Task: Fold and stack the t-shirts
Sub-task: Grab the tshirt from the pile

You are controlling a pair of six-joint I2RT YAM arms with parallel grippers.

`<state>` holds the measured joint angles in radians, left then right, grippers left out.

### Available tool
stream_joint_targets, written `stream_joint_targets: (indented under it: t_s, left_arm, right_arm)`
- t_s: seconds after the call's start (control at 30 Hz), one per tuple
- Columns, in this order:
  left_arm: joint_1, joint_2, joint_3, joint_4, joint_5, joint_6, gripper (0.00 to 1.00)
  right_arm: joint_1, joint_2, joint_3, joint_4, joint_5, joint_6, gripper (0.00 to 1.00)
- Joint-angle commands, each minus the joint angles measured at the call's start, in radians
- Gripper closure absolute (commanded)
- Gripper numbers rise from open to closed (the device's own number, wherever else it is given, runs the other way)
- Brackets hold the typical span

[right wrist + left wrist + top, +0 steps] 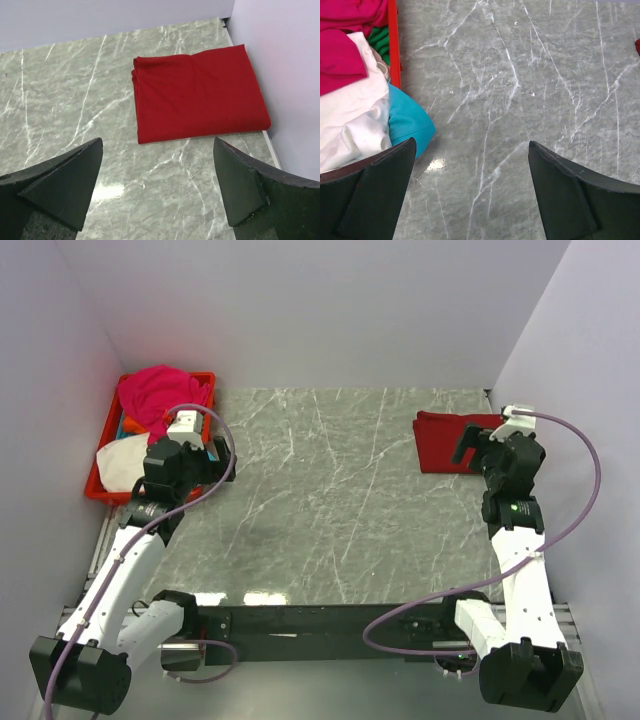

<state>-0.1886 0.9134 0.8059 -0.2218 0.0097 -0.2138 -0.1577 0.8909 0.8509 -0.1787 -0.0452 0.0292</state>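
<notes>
Grey-green marble-veined tabletop [330, 500] — plain pale lilac walls [300, 310] on three sides, soft glare near the front edge.

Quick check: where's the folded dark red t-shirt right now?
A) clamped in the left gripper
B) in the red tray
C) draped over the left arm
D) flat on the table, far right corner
D: the folded dark red t-shirt lies flat on the table in its far right corner, just ahead of the open right gripper, with nothing gripping it.

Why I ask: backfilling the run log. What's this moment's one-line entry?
left gripper open, empty | right gripper open, empty | dark red t-shirt folded, far right | pink t-shirt, white t-shirt unfolded in tray
</notes>
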Motion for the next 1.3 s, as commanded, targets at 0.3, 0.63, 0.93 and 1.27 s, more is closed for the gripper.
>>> stream_joint_targets:
  t_s: [0.3,0.63,0.93,1.27]
  left_arm:
    - [0.136,0.08,0.137,0.048,0.127,-0.131,0.0]
    - [0.388,0.454,0.467,-0.013,0.17,-0.421,0.15]
    - [0.422,0.925,0.929,-0.217,0.029,-0.3,0.37]
    - [0.431,1.162,1.101,-0.298,-0.232,-0.187,0.42]
  right_arm:
    - [0.024,0.057,0.143,-0.182,-0.544,-0.23,0.03]
    - [0.087,0.08,0.066,-0.174,-0.616,-0.242,0.03]
    - [0.087,0.062,0.062,-0.188,-0.582,-0.272,0.03]
    - [0.087,0.102,0.066,-0.205,-0.556,-0.301,0.04]
